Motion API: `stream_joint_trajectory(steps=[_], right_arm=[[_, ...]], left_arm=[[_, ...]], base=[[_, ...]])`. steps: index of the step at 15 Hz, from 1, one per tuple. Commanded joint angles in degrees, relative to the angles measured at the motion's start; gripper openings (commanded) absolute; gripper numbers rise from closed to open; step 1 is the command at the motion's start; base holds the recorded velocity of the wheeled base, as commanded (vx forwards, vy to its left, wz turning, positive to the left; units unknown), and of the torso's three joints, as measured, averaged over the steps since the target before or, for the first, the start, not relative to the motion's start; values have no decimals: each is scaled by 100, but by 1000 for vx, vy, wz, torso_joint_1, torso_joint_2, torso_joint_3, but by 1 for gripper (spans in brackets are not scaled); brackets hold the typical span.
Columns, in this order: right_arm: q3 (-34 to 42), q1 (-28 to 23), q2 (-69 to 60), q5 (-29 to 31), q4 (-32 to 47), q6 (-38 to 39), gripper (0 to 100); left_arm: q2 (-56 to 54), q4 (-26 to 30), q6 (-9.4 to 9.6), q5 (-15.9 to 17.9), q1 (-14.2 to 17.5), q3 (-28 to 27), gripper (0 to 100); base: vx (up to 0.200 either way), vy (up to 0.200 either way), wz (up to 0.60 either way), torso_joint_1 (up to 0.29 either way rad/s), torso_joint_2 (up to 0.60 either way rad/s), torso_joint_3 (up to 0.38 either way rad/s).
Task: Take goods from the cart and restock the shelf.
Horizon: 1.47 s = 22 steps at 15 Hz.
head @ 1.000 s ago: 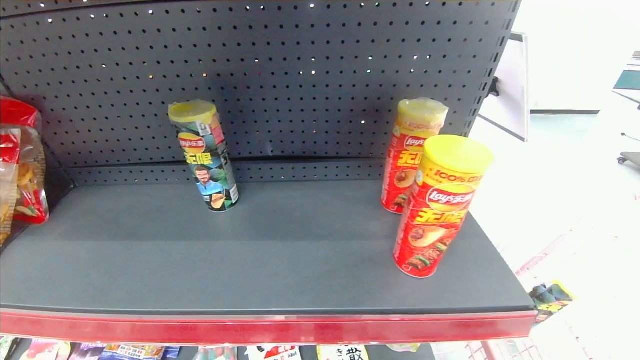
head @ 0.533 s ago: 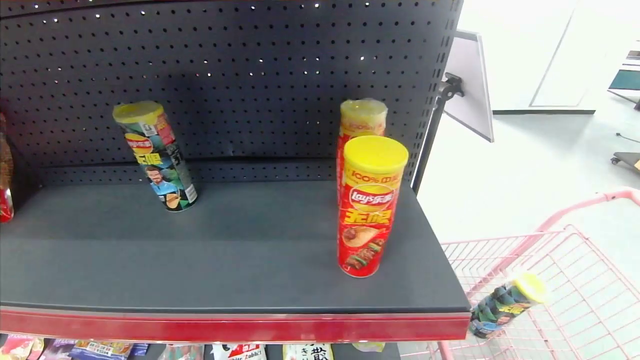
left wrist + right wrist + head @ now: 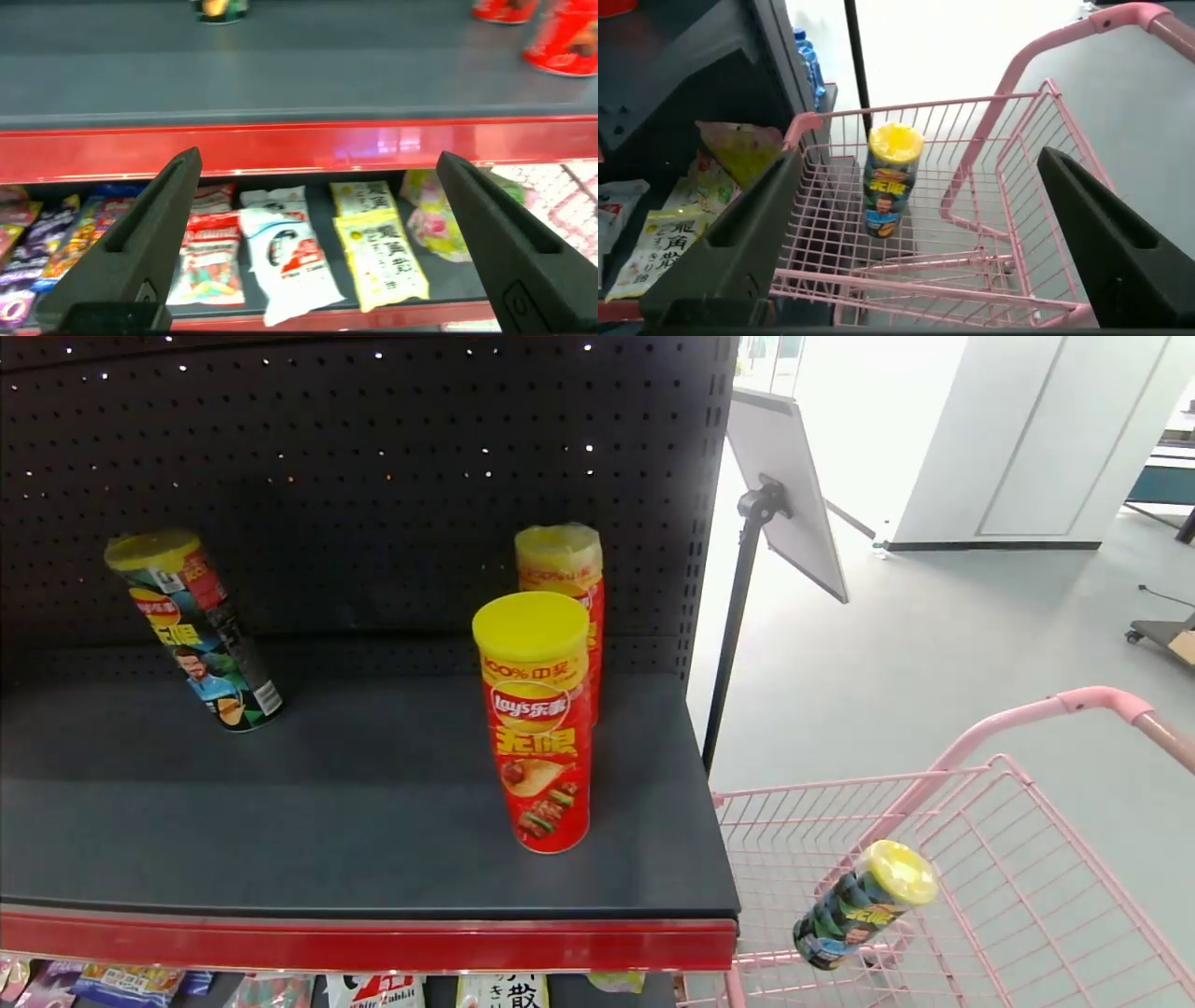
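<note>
Stock as you have it before you, item by item.

Shelf [image 3: 373, 859]: dark deck with a red front strip and a perforated back panel [image 3: 373, 448]; three tubes stand on it.

Red tube [image 3: 539, 723]: yellow lid, upright, near the shelf's right end and towards the front.

Second red tube [image 3: 560, 565]: upright, just behind the first and close to the back panel; partly hidden by it.

Dark tube [image 3: 191, 630]: yellow lid, well apart from the red pair, at the left and near the back panel.

Cart [image 3: 1027, 784]: pink wire basket, just beside the shelf's right end.

Cart tube [image 3: 864, 903]: dark-patterned with a yellow lid, inside the cart near its shelf-side wall, tilted with the lid end uppermost; you also see it in the right wrist view [image 3: 892, 182].

Left gripper [image 3: 318, 168]: jaws spread wide and holding nothing; it sits in front of the red strip, facing the lower shelf's snack packets [image 3: 280, 257].

Right gripper [image 3: 920, 161]: jaws spread wide and holding nothing; it is in front of the cart, the cart tube lying beyond and between its fingers, not touching them.

Sign panel [image 3: 784, 495]: grey board on a black pole, just right of the shelf.
</note>
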State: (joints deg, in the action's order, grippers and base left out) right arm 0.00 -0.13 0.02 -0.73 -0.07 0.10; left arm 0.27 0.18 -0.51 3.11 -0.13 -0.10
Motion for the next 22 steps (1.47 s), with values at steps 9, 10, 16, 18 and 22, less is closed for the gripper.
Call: stream_joint_trajectory(steps=[9, 10, 16, 18, 22], right_arm=[[0, -4, -2, -6, -1, 8, 100], [0, -4, -2, -6, -1, 8, 100], [0, -4, -2, -6, -1, 8, 100], [0, -4, -2, -6, -1, 8, 100], [0, -4, -2, -6, -1, 8, 100]], left_arm=[[8, -1, -10, -3, -4, 1, 100], [8, -1, -10, -3, -4, 1, 100], [8, -1, -28, -3, -4, 1, 100], [8, -1, -28, -3, -4, 1, 100], [8, -1, -19, -3, -4, 1, 100]], base=[[0, 0, 0, 0, 0, 0], [0, 0, 0, 0, 0, 0], [-67, 0, 0, 0, 2, 0], [-200, 0, 0, 12, 5, 2], [-100, 0, 0, -6, 0, 2]])
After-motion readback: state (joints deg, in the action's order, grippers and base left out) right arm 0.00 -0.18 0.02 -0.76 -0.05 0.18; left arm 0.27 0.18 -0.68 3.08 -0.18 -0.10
